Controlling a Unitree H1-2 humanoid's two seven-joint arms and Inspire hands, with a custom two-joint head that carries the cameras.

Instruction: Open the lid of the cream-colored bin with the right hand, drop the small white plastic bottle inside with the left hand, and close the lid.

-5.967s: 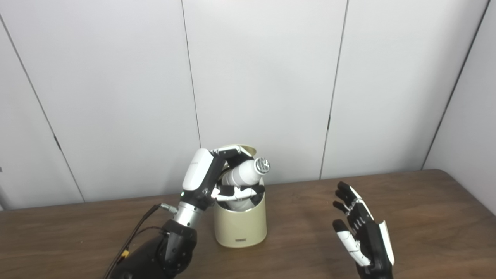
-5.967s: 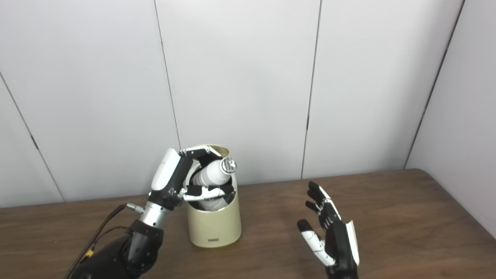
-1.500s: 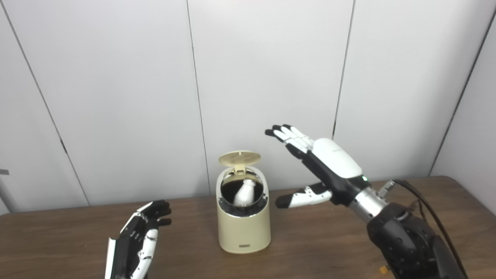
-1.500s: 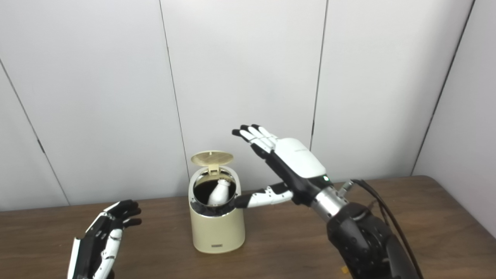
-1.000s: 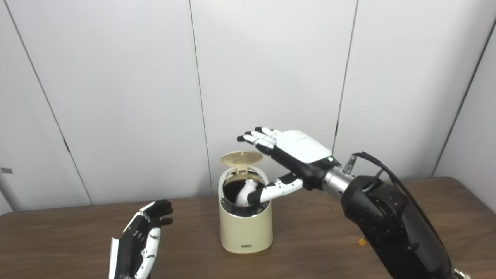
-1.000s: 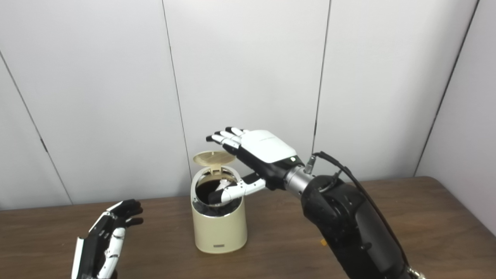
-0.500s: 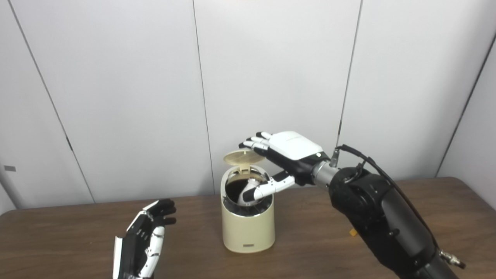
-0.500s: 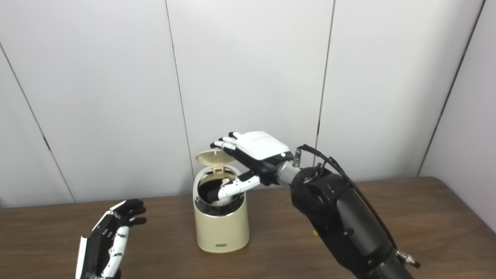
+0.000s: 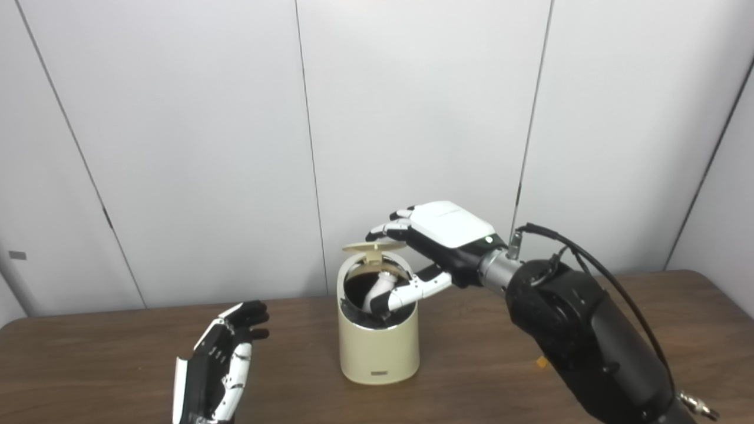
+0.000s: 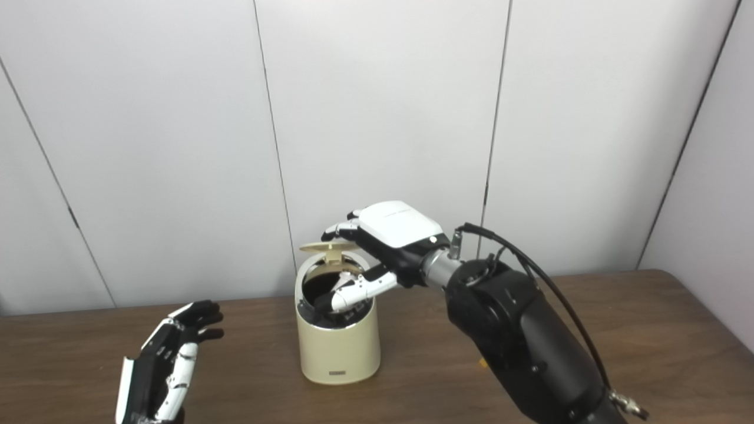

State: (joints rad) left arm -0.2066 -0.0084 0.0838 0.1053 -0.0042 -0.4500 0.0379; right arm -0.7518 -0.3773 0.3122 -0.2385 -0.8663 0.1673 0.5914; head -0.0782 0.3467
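While the bottle (image 9: 377, 292) leans inside the bin (image 9: 378, 344) on the table (image 9: 106, 359), the right hand (image 9: 439, 235) rests spread fingers (image 9: 383, 228) on the half-lowered lid (image 9: 372, 247), grasping nothing. Well apart, the left hand (image 9: 218, 368) hovers with fingers released.

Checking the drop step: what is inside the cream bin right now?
The small white bottle leans inside the cream bin, partly hidden by the right hand's thumb across the opening. The bin's floor is hidden.
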